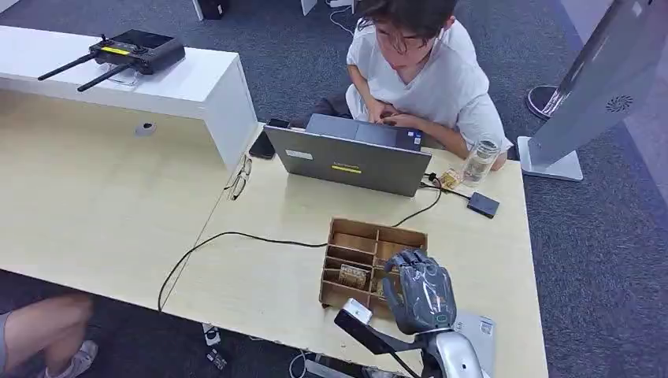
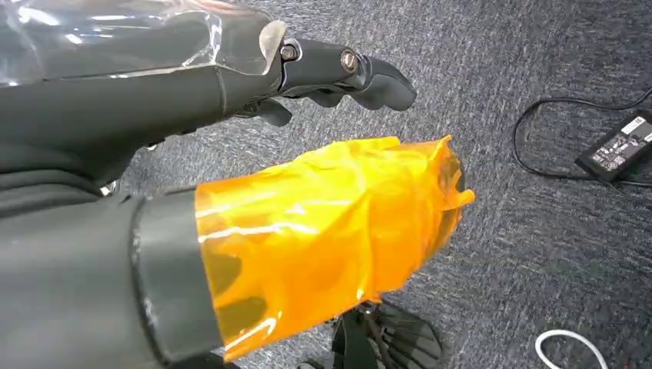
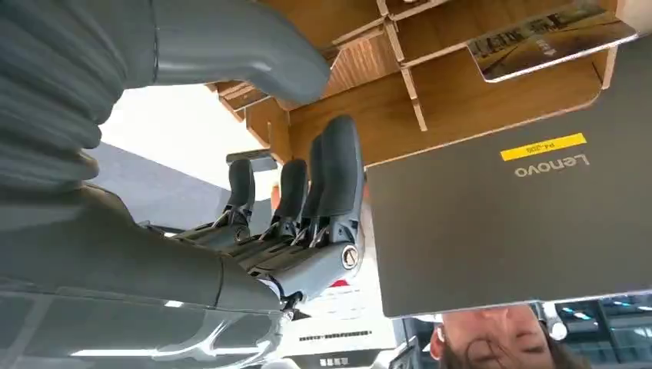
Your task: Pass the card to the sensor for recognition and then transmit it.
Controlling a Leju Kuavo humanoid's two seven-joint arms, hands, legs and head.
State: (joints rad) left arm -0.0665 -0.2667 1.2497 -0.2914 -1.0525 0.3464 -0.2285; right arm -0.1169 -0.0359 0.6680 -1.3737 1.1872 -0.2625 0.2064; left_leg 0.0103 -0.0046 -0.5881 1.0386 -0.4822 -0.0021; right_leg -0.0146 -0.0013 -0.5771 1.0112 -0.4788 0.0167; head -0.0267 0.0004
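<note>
Right robot hand (image 1: pixel 420 290) is seen hovering over the near right corner of the wooden divided tray (image 1: pixel 346 230), fingers (image 3: pixel 338 165) loosely extended and apart, nothing held in them as far as can be told from the right wrist view. One card (image 1: pixel 354 276) is spotted standing in a middle slot of the tray, just left of that hand; in the wrist view it's shown lying in a compartment (image 3: pixel 550 40) well apart from the fingertips. The tray is placed on the light tabletop (image 1: pixel 268 283), with a black cable (image 1: pixel 236 236) run along its far side. Beyond it a grey laptop (image 1: pixel 350 161) is being used by a person (image 1: pixel 417 71) seated at the far edge. A small dark box (image 1: pixel 483 205) is set near the laptop's right corner, a glass jar (image 1: pixel 480 161) beside it.

Left robot hand (image 2: pixel 231 215) is hung over grey carpet (image 2: pixel 538 254), thumb wrapped in orange film, fingers bent with nothing gripped.
</note>
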